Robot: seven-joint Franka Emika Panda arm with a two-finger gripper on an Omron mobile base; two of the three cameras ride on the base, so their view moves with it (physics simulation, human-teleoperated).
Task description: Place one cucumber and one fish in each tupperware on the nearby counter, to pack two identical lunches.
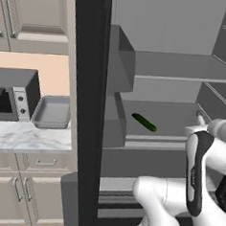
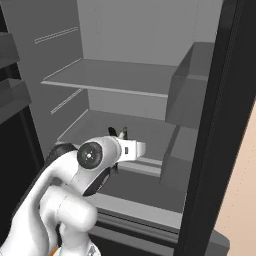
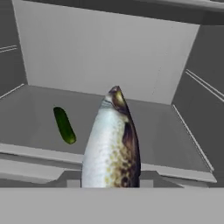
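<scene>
A pale silvery-grey fish [image 3: 111, 148] with brown mottling stands up from the bottom centre of the hand view, close to the camera and hiding the fingertips; my gripper [image 2: 119, 133] appears shut on it at the front of the fridge's lower shelf [image 1: 174, 117]. One dark-green cucumber [image 1: 144, 122] lies on that shelf, left of the fish [image 3: 64, 125]. The grey rectangular tupperware [image 1: 52, 112] sits on the marbled counter [image 1: 17, 136] to the left of the fridge. The blue-teal container, the red fish and the second cucumber are out of view.
The open fridge door [image 1: 86, 108] stands edge-on between the fridge interior and the counter. A dark toaster oven [image 1: 10, 95] stands left of the grey container. An upper fridge shelf [image 2: 110, 80] and door bins [image 1: 115, 120] border the space.
</scene>
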